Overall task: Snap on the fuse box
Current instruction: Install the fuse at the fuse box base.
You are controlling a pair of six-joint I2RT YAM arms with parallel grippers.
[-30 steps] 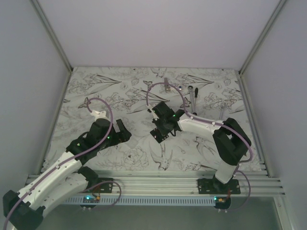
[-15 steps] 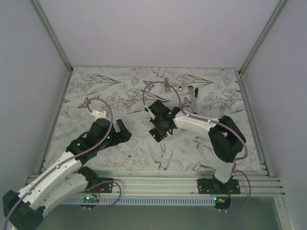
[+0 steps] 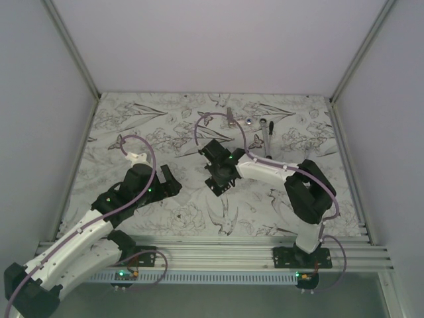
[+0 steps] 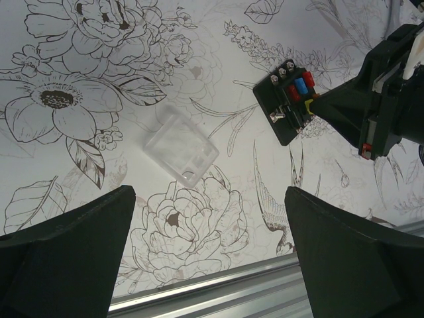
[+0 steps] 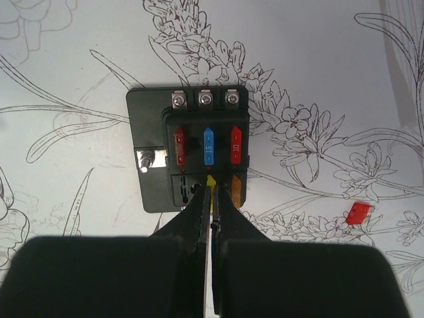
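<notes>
R arm (image 3: pixel 265 169) was shifted left; R fingers (image 5: pixel 192 218) were pressed together, tips at yellow fuse (image 5: pixel 211 180) in fuse box (image 5: pixel 149 119) just ahead, prob. to seat it. L fingers (image 4: pixel 66 265) were held wide apart.

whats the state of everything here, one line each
fuse box: flat on table, uncovered
clear cover: off, lying on table apart from the box
yellow fuse: in box's lower row, at right gripper tips
loose red fuse: lying on table, outside the box
left gripper: open, empty
right gripper: shut, tips at yellow fuse
</notes>
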